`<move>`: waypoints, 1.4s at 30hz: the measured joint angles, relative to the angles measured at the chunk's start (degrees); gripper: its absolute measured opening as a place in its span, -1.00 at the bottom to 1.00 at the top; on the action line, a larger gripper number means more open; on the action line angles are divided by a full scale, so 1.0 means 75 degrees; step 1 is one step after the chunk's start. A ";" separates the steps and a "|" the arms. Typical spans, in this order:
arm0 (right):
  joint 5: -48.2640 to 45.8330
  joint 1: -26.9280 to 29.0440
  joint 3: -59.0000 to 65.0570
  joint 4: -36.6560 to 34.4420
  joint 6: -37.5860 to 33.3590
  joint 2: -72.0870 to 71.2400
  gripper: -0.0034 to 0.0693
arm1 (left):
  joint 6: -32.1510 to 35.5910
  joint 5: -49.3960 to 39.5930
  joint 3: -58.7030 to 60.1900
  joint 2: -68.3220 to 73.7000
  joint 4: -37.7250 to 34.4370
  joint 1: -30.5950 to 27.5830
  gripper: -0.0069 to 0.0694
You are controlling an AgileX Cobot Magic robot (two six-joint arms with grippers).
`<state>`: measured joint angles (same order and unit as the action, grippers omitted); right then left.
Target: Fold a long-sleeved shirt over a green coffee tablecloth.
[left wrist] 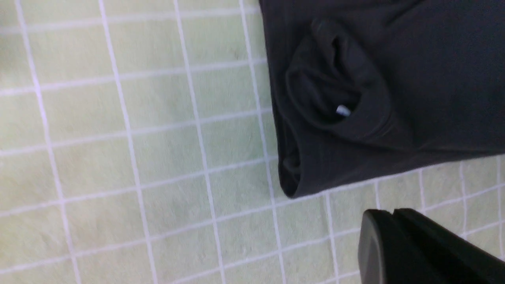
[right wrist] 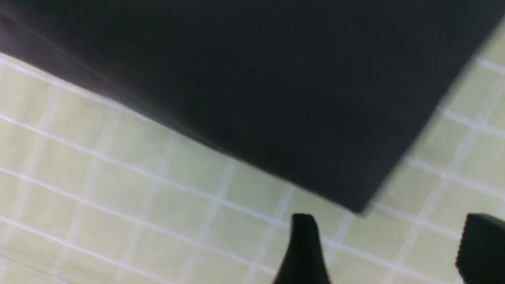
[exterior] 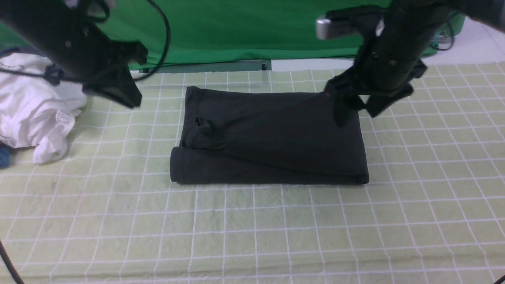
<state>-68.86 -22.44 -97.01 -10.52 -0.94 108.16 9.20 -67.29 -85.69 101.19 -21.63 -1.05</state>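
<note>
The black long-sleeved shirt (exterior: 272, 136) lies folded into a thick rectangle in the middle of the green coffee tablecloth (exterior: 252, 228), its print hidden. The left wrist view shows the shirt's left end (left wrist: 378, 86) with a bunched collar and a bit of white label (left wrist: 343, 111). My left gripper (exterior: 132, 100) hangs shut above the cloth, left of the shirt, holding nothing; its closed tips (left wrist: 394, 213) show over bare cloth. My right gripper (exterior: 357, 114) stands open over the shirt's far right corner (right wrist: 357, 207). Between its spread fingers (right wrist: 303, 244) only cloth shows.
A crumpled white garment (exterior: 33, 114) with a small tag lies at the far left edge. A plain bright green backdrop (exterior: 236, 27) hangs behind the table, with a dark strip (exterior: 213, 66) at its foot. Cables trail from the left arm.
</note>
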 joint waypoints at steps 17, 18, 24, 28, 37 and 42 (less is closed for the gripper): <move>0.2670 0.0263 0.2668 -0.0036 -0.0419 0.0598 0.43 | -0.0504 0.3738 0.2656 0.0121 -0.0169 0.0833 0.22; 0.2760 0.0257 0.2668 -0.0036 -0.0443 0.0641 0.43 | -0.0504 0.3775 0.2656 0.0203 -0.0186 0.0887 0.28; 0.3057 0.0257 0.2675 -0.0044 -0.0520 0.0791 0.43 | -0.0495 0.3961 0.2680 0.0797 -0.0192 0.1181 0.43; 0.3160 0.0255 0.2673 -0.0069 -0.0676 0.0835 0.23 | -0.0495 0.4077 0.2680 0.0939 -0.0268 0.1251 0.30; 0.2984 0.0163 0.2673 -0.0119 -0.1133 0.0809 -0.80 | -0.0468 0.4111 0.2659 0.0925 -0.0358 0.1293 -0.64; 0.2062 0.0163 0.2673 -0.0136 -0.1109 0.0414 -0.82 | -0.0382 0.3610 0.2686 0.0619 -0.0358 0.1322 -0.67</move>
<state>-53.40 -21.21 -76.96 -11.54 -9.26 111.26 6.33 -40.21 -65.55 105.84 -24.32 8.86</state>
